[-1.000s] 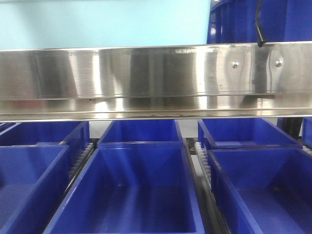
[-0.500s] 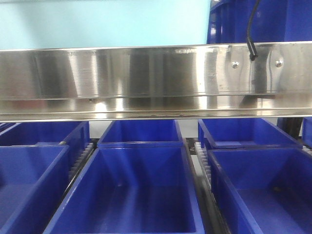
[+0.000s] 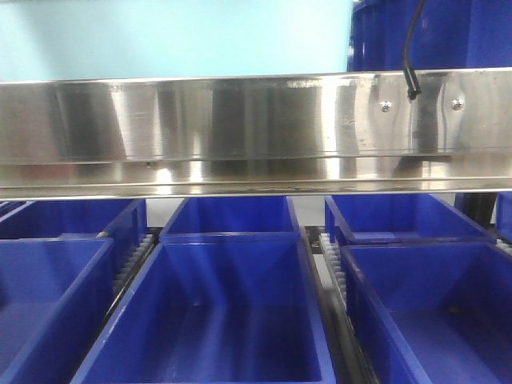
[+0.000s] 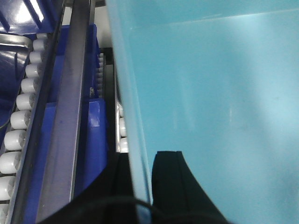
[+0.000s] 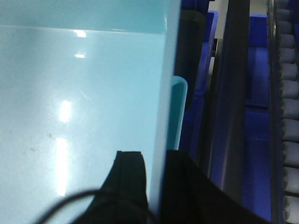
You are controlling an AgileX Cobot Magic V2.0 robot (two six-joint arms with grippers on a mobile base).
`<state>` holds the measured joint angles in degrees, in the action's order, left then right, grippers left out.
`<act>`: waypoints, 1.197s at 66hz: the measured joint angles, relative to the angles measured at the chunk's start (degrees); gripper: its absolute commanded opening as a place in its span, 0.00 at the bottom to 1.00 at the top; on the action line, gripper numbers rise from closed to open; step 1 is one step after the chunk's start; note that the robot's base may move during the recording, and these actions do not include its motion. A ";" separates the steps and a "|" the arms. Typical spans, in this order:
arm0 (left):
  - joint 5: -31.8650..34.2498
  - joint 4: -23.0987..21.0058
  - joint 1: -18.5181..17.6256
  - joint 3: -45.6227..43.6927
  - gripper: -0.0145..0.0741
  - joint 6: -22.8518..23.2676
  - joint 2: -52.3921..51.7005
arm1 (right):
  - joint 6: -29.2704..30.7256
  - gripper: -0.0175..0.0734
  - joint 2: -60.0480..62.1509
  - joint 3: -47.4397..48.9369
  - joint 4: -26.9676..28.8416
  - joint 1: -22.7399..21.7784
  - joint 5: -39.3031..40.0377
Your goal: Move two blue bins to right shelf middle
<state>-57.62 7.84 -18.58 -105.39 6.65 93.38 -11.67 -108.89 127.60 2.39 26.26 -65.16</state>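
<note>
Exterior front-facing view: pale bin (image 3: 176,40) fills the upper left of the frame, above a steel rail (image 3: 240,132) that runs across the whole width. A stack of dark bins (image 3: 456,32) sits upper right, right of the pale bin, with a black cable (image 3: 412,48) hanging in front of it down onto the rail. Under the rail are more dark blue bins in rows, the centre one (image 3: 232,320) open and empty, with roller strips (image 3: 132,260) between the rows. No gripper shows in this view.

Left wrist view: left gripper (image 4: 140,161) at bottom centre, black fingers (image 4: 170,177) astride the pale bin's wall (image 4: 133,116), one on each side, closed against it. The bin's inner face fills the right of the frame. White rollers (image 4: 21,116) and a grey rail (image 4: 70,107) run up the left side.

Right wrist view: right gripper (image 5: 152,156) at bottom centre, its fingers (image 5: 131,179) clamped the same way across the pale bin's other wall (image 5: 161,93). The bin's inner face takes the left of the frame, with glare spots. A dark upright (image 5: 231,93), blue bins (image 5: 259,56) and grey rollers (image 5: 287,93) lie at the right edge.
</note>
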 measured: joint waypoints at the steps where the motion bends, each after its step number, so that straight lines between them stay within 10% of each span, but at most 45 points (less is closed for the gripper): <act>1: 0.00 0.00 0.00 0.00 0.20 0.00 0.00 | 0.00 0.04 0.00 0.00 0.00 0.00 0.00; 9: -0.32 -0.31 -0.08 0.00 0.49 -0.10 0.00 | 0.00 0.24 0.00 0.00 -0.09 0.00 0.00; 21: -0.54 -0.74 -0.36 0.00 0.86 -0.24 0.00 | 0.00 0.83 0.24 0.00 1.68 0.20 0.25; 79: -10.28 0.37 -0.36 7.52 0.85 -0.45 -3.04 | -2.10 0.82 3.74 -7.04 -1.01 3.06 -5.33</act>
<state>-67.90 8.21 -18.94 -97.87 6.20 90.34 -13.78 -105.15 120.56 1.38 29.32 -70.50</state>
